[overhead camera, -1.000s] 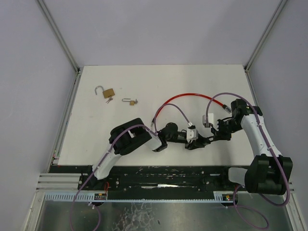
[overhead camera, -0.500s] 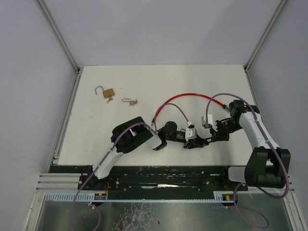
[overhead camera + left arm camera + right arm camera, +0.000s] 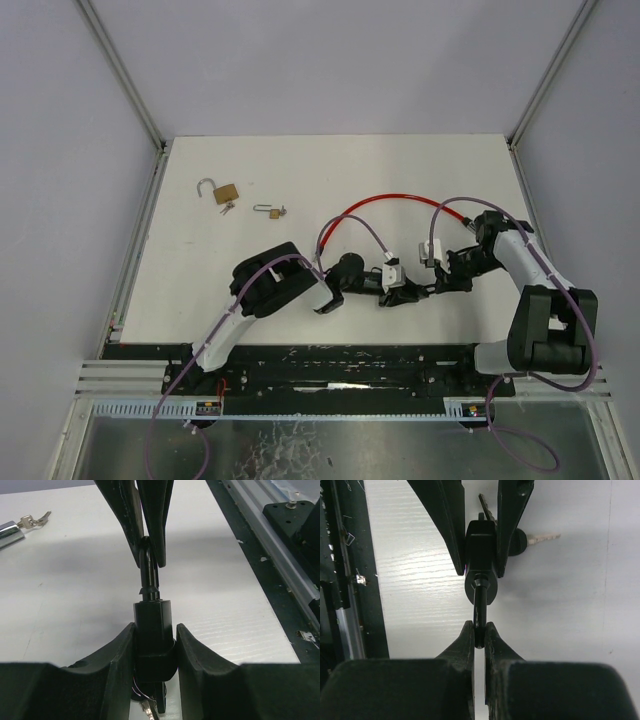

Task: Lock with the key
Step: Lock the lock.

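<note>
A black lock body (image 3: 152, 630) sits between my left gripper's (image 3: 153, 645) jaws, which are shut on it. A black rod (image 3: 148, 565) sticks out of the body, and my right gripper (image 3: 479, 635) is shut on the rod's end (image 3: 479, 610). In the right wrist view the body (image 3: 481, 550) is clamped by the left fingers (image 3: 445, 525), with a black-headed key (image 3: 521, 540) hanging behind it. Key tips (image 3: 147, 711) show under the body. In the top view both grippers meet at the lock (image 3: 415, 290) near the table's front, left gripper (image 3: 402, 291), right gripper (image 3: 438, 285).
A red cable (image 3: 385, 203) arcs behind the grippers; its chrome end with keys (image 3: 15, 527) lies far left in the left wrist view. An open brass padlock (image 3: 222, 192) and a smaller padlock (image 3: 270, 211) lie at the back left. A black rail (image 3: 350, 360) runs along the front edge.
Both grippers and the lock held between them have shifted slightly left. The right forearm has swung in closer. The left gripper has closed further on the lock body; the right grip is unchanged.
</note>
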Available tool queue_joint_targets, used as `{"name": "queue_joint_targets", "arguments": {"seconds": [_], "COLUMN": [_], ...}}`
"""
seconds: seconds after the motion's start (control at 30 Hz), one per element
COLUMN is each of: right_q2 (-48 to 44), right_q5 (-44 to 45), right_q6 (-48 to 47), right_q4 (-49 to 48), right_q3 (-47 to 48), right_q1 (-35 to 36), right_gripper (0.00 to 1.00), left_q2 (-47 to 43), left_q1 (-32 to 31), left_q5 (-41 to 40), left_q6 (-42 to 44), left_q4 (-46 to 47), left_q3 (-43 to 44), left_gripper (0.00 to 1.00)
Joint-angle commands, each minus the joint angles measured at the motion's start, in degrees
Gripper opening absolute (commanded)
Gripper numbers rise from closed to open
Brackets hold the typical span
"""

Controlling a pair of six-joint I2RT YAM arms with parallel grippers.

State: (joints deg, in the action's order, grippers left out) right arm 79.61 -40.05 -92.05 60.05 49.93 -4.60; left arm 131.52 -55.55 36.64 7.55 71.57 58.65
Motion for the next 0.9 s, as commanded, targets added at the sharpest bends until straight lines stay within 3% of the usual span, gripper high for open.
{"name": "queue_joint_targets", "arguments": {"seconds": [0.0,0.17,0.3,0.87], "right_q2": [3.32,0.76,2.53,7.16], "right_q5": [-9.50,-4.38,-2.65,-19.09], "right_q6": [2.09,15.55,21.07,20.98], "right_q4": [-1.46,-11.20,-15.70,-16.65], "right_q3": [-3.28,-6.46,-6.32,-1.26], "right_q1": [5.28,14.44,19.46,21.30], "right_gripper": [0.00,0.00,0.00,0.00], "left_q2": [0.90,1.54,1.47,1.02], "left_q1": [-1.50,-1.60,-1.58,-0.75], "left_q5": [-5.06,-4.54,-4.72,-2.24], "left_q6": [3.08,2.71,2.38,0.10], "left_q4": [-1.20,-1.47,-1.31,6.78], "left_q3": [-0.03,0.23,-0.24,-1.83], "left_gripper": [0.00,0.00,0.00,0.00]}}
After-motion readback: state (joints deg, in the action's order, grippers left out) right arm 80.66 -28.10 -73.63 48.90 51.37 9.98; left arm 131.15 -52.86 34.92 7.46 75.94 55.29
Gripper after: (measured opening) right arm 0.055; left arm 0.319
